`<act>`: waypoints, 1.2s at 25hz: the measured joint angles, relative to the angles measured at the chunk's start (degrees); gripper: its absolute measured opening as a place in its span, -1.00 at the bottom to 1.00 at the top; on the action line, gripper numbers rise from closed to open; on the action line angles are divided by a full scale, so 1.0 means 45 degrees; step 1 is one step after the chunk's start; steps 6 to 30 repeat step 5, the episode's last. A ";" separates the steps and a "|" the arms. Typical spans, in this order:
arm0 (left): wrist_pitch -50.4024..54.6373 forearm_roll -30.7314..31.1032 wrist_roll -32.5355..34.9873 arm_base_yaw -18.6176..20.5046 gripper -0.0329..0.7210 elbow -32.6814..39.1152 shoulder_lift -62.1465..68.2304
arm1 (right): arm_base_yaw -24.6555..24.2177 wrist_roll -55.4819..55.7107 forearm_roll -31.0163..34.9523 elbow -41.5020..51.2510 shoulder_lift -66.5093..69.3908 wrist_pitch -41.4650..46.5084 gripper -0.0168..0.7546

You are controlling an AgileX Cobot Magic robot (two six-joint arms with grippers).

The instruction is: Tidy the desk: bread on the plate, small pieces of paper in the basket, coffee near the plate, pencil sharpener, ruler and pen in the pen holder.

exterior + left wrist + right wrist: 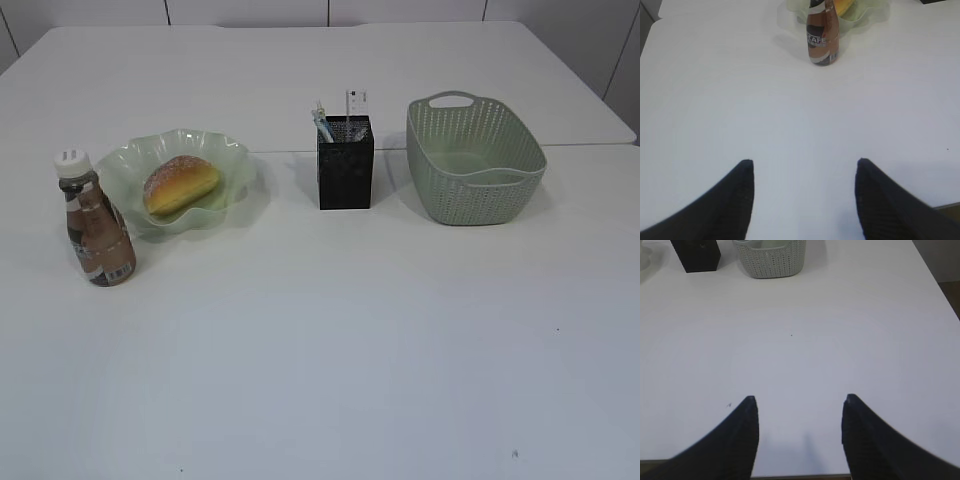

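White table (330, 330) is tidy: bread (180, 184) on plate (228, 160), coffee (96, 222) upright just beside it, pen holder (346, 165) with ruler (357, 102) poking out, basket (476, 160) to its right. Left gripper (805, 172) and right gripper (799, 407) hover over bare table, jaws apart, nothing between them; coffee and basket sit well ahead of them.

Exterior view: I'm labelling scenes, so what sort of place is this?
Probably a staged desk in a lab or office: large plain white tabletop, small black square pen holder with stationery, sugared golden bun on a ruffled green glass plate.
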 joint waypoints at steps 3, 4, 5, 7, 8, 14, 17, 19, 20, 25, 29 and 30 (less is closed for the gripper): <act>0.0000 0.0000 0.0000 0.0000 0.29 0.0000 0.0000 | 0.0000 0.0000 0.0000 0.0000 0.0000 0.0000 0.15; 0.0000 0.0000 0.0000 0.0000 0.29 0.0000 0.0000 | 0.0000 0.0000 0.0000 0.0000 0.0000 0.0000 0.15; 0.0000 0.0000 0.0000 0.0000 0.29 0.0000 0.0000 | 0.0000 0.0000 0.0000 0.0000 0.0000 0.0000 0.15; 0.0000 0.0000 0.0000 0.0000 0.29 0.0000 0.0000 | 0.0000 0.0000 0.0000 0.0000 0.0000 0.0000 0.15; 0.0000 0.0000 0.0000 0.0000 0.29 0.0000 0.0000 | 0.0000 0.0000 0.0000 0.0000 0.0000 0.0000 0.15; 0.0000 0.0000 0.0000 0.0000 0.29 0.0000 0.0000 | 0.0000 0.0000 0.0000 0.0000 0.0000 0.0000 0.15; 0.0000 0.0000 0.0000 0.0000 0.29 0.0000 0.0000 | 0.0000 0.0000 0.0000 0.0000 0.0000 0.0000 0.15; 0.0000 0.0000 0.0000 0.0000 0.29 0.0000 0.0000 | 0.0000 0.0000 0.0000 0.0000 0.0000 0.0000 0.15; 0.0000 0.0000 0.0000 0.0000 0.29 0.0000 0.0000 | 0.0000 0.0000 0.0000 0.0000 0.0000 0.0000 0.15; 0.0000 0.0000 0.0000 0.0000 0.29 0.0000 0.0000 | 0.0000 0.0000 0.0000 0.0000 0.0000 0.0000 0.15; 0.0000 0.0000 0.0000 0.0000 0.29 0.0000 0.0000 | 0.0000 0.0000 0.0000 0.0000 0.0000 0.0000 0.15; 0.0000 0.0000 0.0000 0.0000 0.29 0.0000 0.0000 | 0.0000 0.0000 0.0000 0.0000 0.0000 0.0000 0.15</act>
